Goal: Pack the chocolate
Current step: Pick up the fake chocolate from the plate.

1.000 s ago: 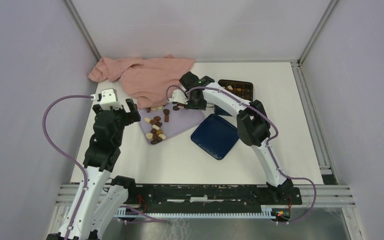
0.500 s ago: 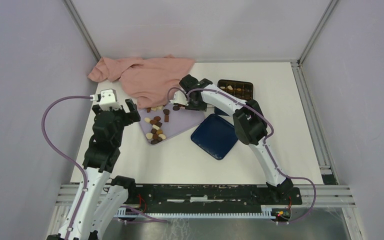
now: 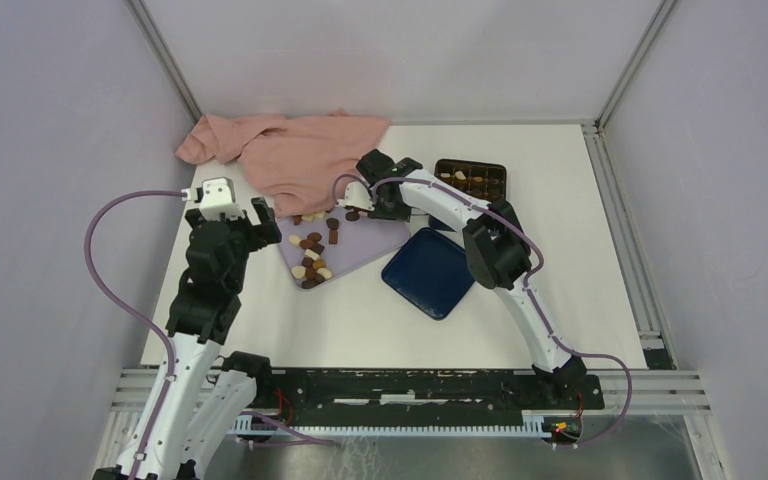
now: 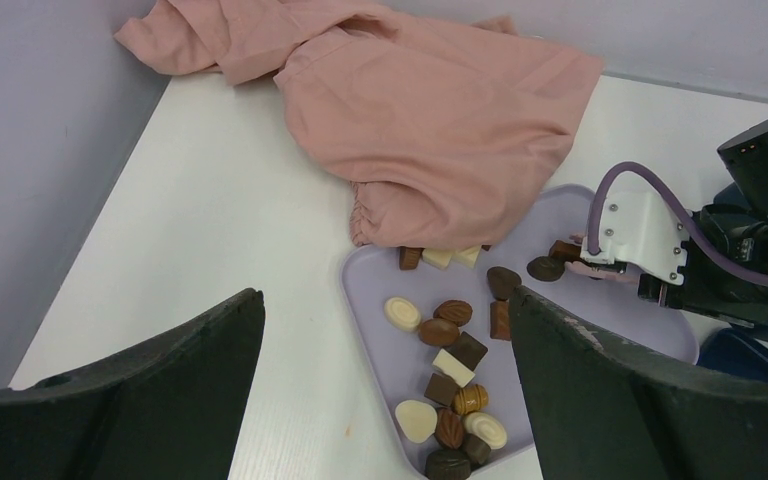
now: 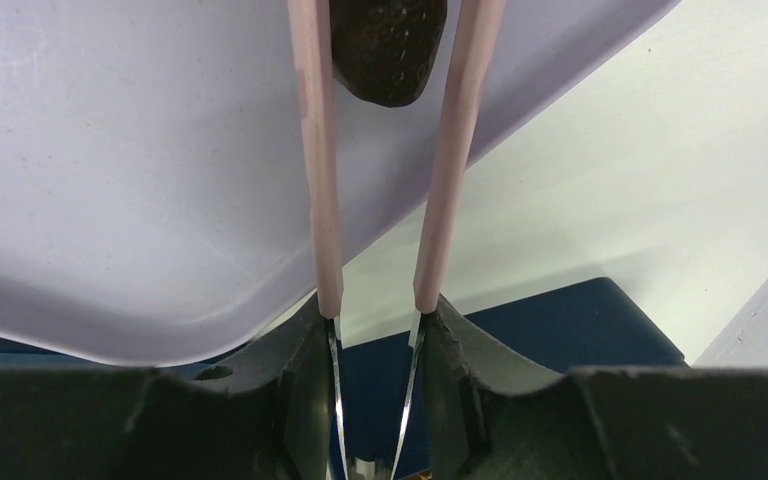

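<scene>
The pink fingers of the right gripper are closing around a dark brown oval chocolate piece, which is seen near the rim of a flat lilac plastic tray. More brown and cream chocolate pieces are scattered on that tray. The left gripper is held wide apart above the white table.

No legible text (in any view)

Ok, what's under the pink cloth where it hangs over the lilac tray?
The pink cloth covers the far edge of the lilac tray. One brown and two cream chocolates poke out at its hem; anything further underneath is hidden.
</scene>
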`<state>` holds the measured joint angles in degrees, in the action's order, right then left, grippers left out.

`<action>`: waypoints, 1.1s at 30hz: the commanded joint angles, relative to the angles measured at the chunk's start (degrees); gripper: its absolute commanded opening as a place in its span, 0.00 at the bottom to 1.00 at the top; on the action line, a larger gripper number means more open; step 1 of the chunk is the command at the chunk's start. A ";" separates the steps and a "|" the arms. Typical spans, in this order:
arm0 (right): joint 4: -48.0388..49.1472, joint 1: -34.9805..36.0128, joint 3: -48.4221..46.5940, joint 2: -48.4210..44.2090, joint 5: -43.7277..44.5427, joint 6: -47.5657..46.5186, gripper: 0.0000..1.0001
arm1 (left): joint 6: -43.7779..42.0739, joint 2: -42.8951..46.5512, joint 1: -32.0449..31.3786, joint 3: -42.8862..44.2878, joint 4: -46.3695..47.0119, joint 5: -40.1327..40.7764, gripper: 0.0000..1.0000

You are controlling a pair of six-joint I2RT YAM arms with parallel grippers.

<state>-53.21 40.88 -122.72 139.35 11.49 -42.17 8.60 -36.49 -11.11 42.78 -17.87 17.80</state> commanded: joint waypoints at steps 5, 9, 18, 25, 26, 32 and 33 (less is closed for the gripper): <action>0.11 1.10 -2.64 0.21 -0.66 0.52 0.35 | -3.19 0.19 -0.01 0.57 1.94 -0.32 0.96; 0.02 1.41 -2.52 -0.44 -1.10 0.47 0.31 | -3.23 0.19 0.04 0.55 1.93 -0.33 0.96; -0.22 1.56 -1.55 -3.18 -2.65 0.86 0.20 | -3.23 0.40 0.03 0.55 1.87 -0.31 0.96; -0.25 1.54 -1.10 -5.27 -3.68 1.30 0.14 | -3.24 0.32 0.06 0.55 1.87 -0.18 0.96; -0.22 1.52 -1.08 -5.55 -3.76 1.35 0.14 | -3.18 0.28 0.02 0.48 1.87 -0.14 0.96; 0.00 1.56 -0.68 -7.97 -4.33 1.65 0.10 | -3.18 0.22 0.05 0.46 1.84 0.04 0.96; -0.05 1.52 -0.61 -8.34 -4.82 1.73 0.10 | -3.19 0.19 0.00 0.46 1.79 0.04 0.96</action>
<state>-53.71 42.04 -122.76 136.86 7.94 -41.60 8.60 -36.49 -11.11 42.78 -17.87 17.85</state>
